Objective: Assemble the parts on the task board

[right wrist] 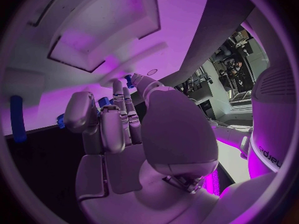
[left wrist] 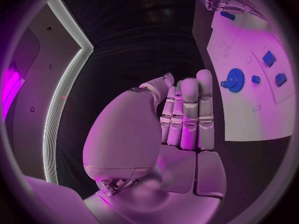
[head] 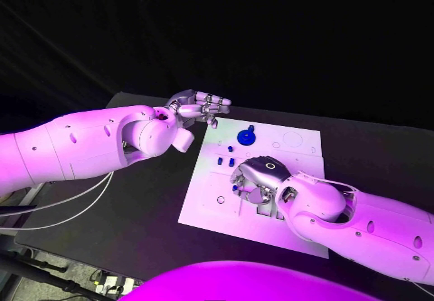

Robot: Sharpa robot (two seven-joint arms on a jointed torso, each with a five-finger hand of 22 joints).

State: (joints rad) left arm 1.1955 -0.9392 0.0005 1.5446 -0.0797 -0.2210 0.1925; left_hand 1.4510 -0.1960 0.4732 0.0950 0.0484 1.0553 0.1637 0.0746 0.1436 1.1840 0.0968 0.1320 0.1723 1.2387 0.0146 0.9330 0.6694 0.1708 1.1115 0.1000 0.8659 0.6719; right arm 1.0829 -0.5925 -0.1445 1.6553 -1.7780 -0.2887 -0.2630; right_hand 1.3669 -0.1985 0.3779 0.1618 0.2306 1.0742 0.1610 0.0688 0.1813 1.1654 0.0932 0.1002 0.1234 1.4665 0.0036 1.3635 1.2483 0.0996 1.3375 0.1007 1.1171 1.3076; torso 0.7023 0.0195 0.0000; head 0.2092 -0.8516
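A white task board (head: 298, 235) is lying in the middle of a black table (head: 145, 219), with the robot's two arms reaching in over it.

The right hand (head: 259, 180) is hovering palm-down over the centre of the board. In the right wrist view its fingertips (right wrist: 127, 84) are touching a small blue part (right wrist: 129, 78), with more blue pieces just beside the fingers. I cannot tell whether the fingers are actually pinching that part or only touching it.

The left hand (head: 194, 106) is hovering off the board's corner at about eleven o'clock from the board's centre. Its fingers (left wrist: 190, 109) are lying straight and close together, holding nothing.

A round blue gear (head: 247, 135) is sitting on the board at about twelve o'clock from the right hand, near but apart from it. Small blue parts (head: 224, 160) are lying at roughly ten o'clock from the right hand, just beside it.

Judging from this, the step in hand is seating a small part with the right hand. To do it well, the fingers should probably be keeping the part upright and square over its slot, pressing straight down and gently, so neighbouring pieces are not being knocked. The left hand is probably best waiting clear of the board.
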